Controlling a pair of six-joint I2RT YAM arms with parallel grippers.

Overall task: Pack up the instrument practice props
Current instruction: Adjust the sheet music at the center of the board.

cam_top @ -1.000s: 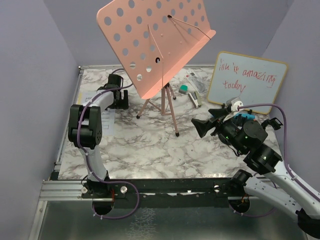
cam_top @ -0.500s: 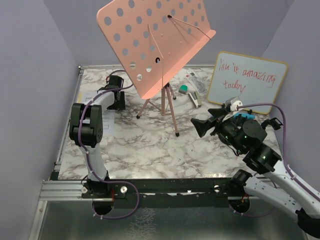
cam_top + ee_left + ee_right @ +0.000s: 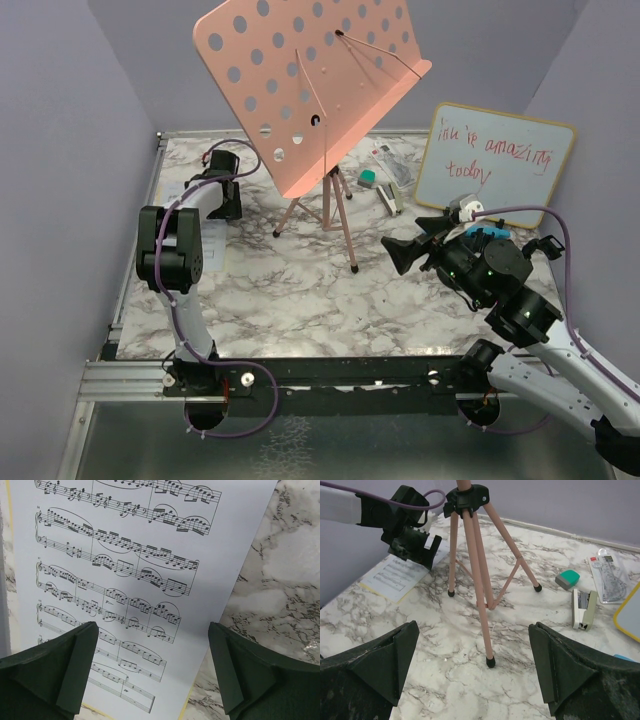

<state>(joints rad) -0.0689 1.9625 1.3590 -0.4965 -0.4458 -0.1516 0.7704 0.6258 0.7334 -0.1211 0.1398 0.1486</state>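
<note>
Sheet-music pages (image 3: 125, 580) on table (image 3: 300, 290) at left, music rack (image 3: 310, 90) mid-table, whiteboard (image 3: 495, 160) and stapler (image 3: 390, 200) right.

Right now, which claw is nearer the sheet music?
Left. The left claw is open above the sheet music; the right claw is far off, beyond the pink rack's legs.

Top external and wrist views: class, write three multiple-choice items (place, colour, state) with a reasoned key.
1. Where are the sheet-music pages? A on the music rack; B on the table under the left gripper; C in the right gripper.
2. The music rack's colour? A black; B blue; C pink.
3. The right gripper is: A open, empty; B shut on the music rack; C shut on a page.
Key: B, left wrist view looks down on them; C, plainly pink from above; A, fingers wide apart, holding nothing.
</note>
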